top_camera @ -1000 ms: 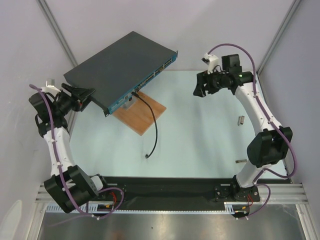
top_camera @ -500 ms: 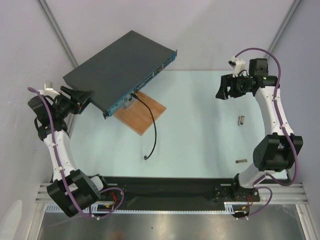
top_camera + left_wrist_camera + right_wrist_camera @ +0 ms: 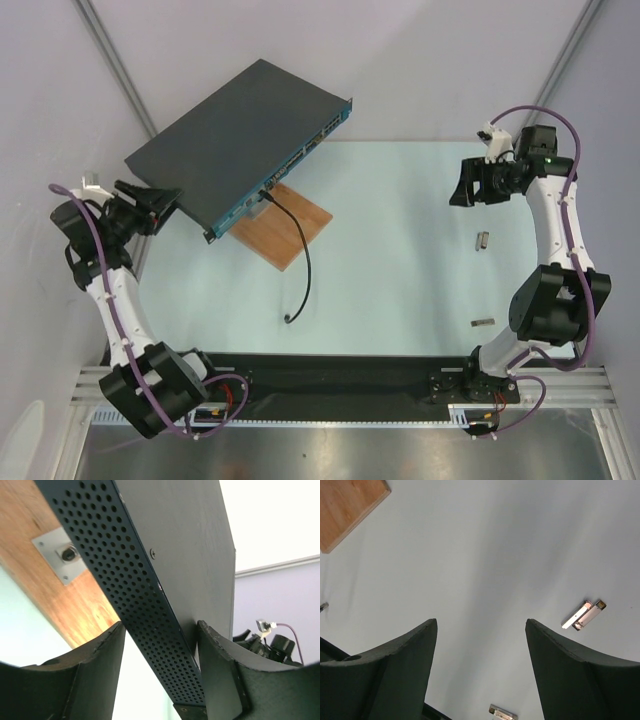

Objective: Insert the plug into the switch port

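Note:
The switch (image 3: 235,135), a flat dark grey box with a teal front face, stands tilted at the back left, held up above a wooden board (image 3: 290,232). A black cable's plug (image 3: 268,189) meets a socket on that front face; how deep it sits I cannot tell. The cable curves down to a free end (image 3: 290,318) on the table. My left gripper (image 3: 176,195) (image 3: 160,625) is shut on the switch's left edge, whose perforated side (image 3: 150,605) runs between the fingers. My right gripper (image 3: 462,188) (image 3: 481,625) hangs open at the far right, holding nothing.
Three small metal connectors lie on the pale table at the right, two (image 3: 482,239) (image 3: 582,615) farther back and one (image 3: 483,322) (image 3: 502,712) nearer. The wooden board (image 3: 75,605) carries a metal plate with a fitting (image 3: 62,557). Grey walls close off the back and sides.
My right arm has swung back to the right, away from the switch, jaws still open. The left gripper and the switch edge in it have shifted slightly left.

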You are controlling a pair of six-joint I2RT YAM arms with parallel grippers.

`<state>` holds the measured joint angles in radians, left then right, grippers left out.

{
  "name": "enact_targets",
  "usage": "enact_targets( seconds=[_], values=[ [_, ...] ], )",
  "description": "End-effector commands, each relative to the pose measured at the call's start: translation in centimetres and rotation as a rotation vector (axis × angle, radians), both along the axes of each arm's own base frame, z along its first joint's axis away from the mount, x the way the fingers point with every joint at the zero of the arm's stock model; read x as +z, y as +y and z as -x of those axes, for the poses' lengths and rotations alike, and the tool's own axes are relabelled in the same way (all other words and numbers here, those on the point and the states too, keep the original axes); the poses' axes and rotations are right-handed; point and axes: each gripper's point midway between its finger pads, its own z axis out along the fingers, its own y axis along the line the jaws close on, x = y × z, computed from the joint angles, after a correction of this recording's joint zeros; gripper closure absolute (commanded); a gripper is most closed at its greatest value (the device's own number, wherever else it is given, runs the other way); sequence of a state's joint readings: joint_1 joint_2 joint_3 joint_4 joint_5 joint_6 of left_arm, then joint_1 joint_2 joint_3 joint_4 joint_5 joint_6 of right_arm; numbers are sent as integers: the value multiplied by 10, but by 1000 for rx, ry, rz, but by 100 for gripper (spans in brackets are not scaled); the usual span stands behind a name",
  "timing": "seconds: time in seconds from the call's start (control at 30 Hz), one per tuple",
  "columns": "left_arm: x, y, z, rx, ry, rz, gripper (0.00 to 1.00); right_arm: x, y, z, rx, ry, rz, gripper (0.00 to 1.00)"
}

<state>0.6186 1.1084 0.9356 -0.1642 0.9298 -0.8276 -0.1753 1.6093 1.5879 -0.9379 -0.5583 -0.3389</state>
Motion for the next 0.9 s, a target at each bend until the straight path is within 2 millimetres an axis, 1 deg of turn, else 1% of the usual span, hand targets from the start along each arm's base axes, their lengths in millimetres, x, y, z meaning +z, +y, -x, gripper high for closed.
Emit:
enact_targets(
  seconds=[0.0,0.07,0.1,0.13,0.17,0.2,0.23,0.27,0.3,0.33,0.37,0.43,0.5,0.53,0.6,0.63,0.67,0.7,0.73,0.8,0.87],
  values=[
    [-78,71,8,297,225,-109,85,3,-2,5,19,-9,7,23],
    [-74,69,8,283,210,-101,75,0,-4,5,18,0,9,23],
    [-67,68,5,270,182,-109,68,-2,-6,5,17,3,16,23],
    [-63,67,4,257,166,-111,55,-4,-9,4,14,7,21,22],
    [-57,65,3,245,149,-111,50,-6,-10,5,13,12,23,22],
    [-46,65,2,243,120,-130,46,-9,-14,5,6,19,27,22],
    [-39,66,2,246,103,-142,37,-13,-17,5,4,25,32,22],
    [-34,66,2,247,87,-159,33,-16,-21,6,-2,33,35,22],
    [-21,66,3,252,56,-184,30,-22,-28,7,-17,44,43,22],
    [-15,65,4,254,41,-195,27,-26,-32,7,-20,50,54,21],
    [-9,65,5,256,26,-214,20,-31,-37,7,-24,61,62,20],
    [9,64,8,267,-17,-255,14,-44,-53,8,-63,89,96,20],
    [23,65,14,297,-50,-314,10,-57,-71,7,-108,122,120,21],
    [26,65,16,308,-60,-332,7,-68,-79,4,-131,148,139,22],
    [33,67,22,338,-77,-385,5,-79,-89,5,-158,176,155,25],
    [31,67,24,343,-71,-396,5,-85,-93,3,-168,186,169,25],
    [32,68,26,351,-73,-414,5,-96,-99,5,-179,214,197,26],
    [34,69,29,364,-82,-452,5,-105,-101,9,-179,240,205,26],
    [32,70,32,372,-77,-466,5,-111,-105,13,-177,259,220,27],
    [32,72,36,392,-77,-496,4,-126,-107,23,-162,310,214,27],
    [25,73,37,395,-61,-499,4,-132,-109,37,-130,349,209,26]
  ],
)
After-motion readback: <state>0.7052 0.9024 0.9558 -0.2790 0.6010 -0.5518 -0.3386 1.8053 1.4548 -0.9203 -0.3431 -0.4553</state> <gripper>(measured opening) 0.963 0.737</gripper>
